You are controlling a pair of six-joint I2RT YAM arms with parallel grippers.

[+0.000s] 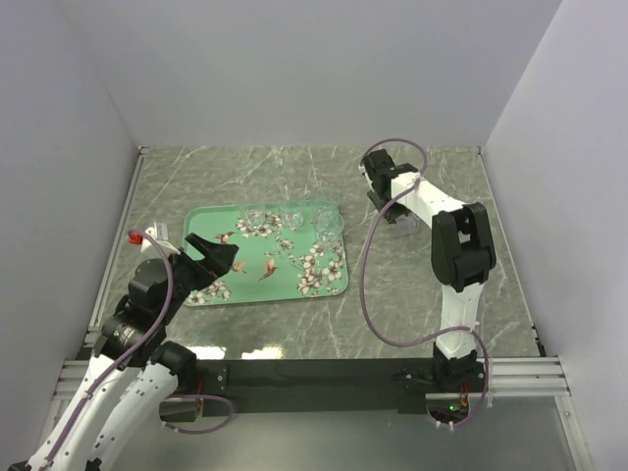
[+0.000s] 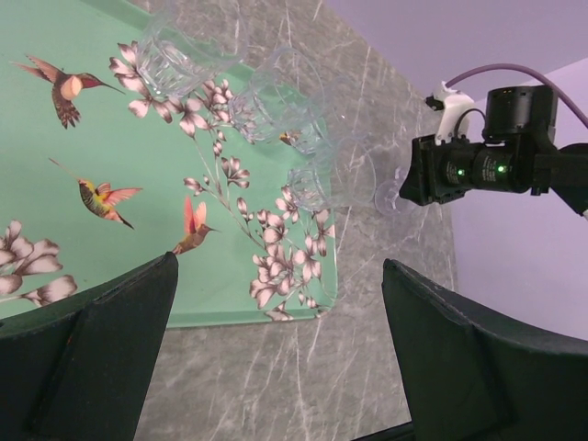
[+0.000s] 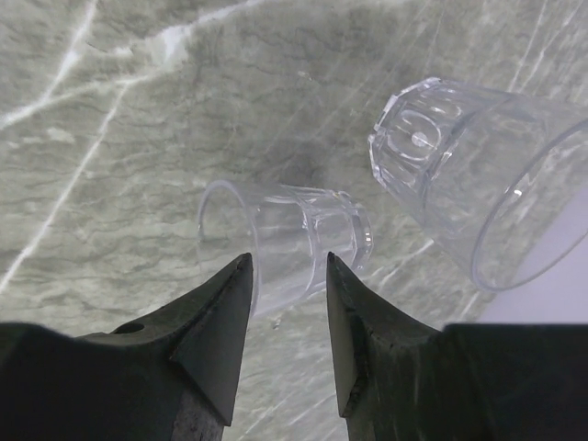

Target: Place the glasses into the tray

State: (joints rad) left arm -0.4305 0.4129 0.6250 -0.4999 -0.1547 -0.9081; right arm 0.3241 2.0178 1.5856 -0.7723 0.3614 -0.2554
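The mint-green tray (image 1: 265, 280) lies left of centre, and four clear glasses (image 1: 291, 217) stand along its far edge and at its far right corner. In the left wrist view they show as glasses (image 2: 285, 110) on the tray (image 2: 138, 276). My left gripper (image 2: 280, 266) hangs wide open over the tray's near corner and holds nothing. My right gripper (image 3: 288, 262) is open, its jaws narrowed, with the tips just over a small clear glass (image 3: 294, 230) lying on its side on the table. A second glass (image 3: 459, 175) lies on its side to the right. My right gripper (image 1: 397, 218) is just right of the tray.
The marble tabletop (image 1: 422, 285) is walled in by white panels at the back and on both sides. A purple cable (image 1: 365, 285) loops from the right arm over the table. A black rail (image 1: 324, 373) runs along the near edge.
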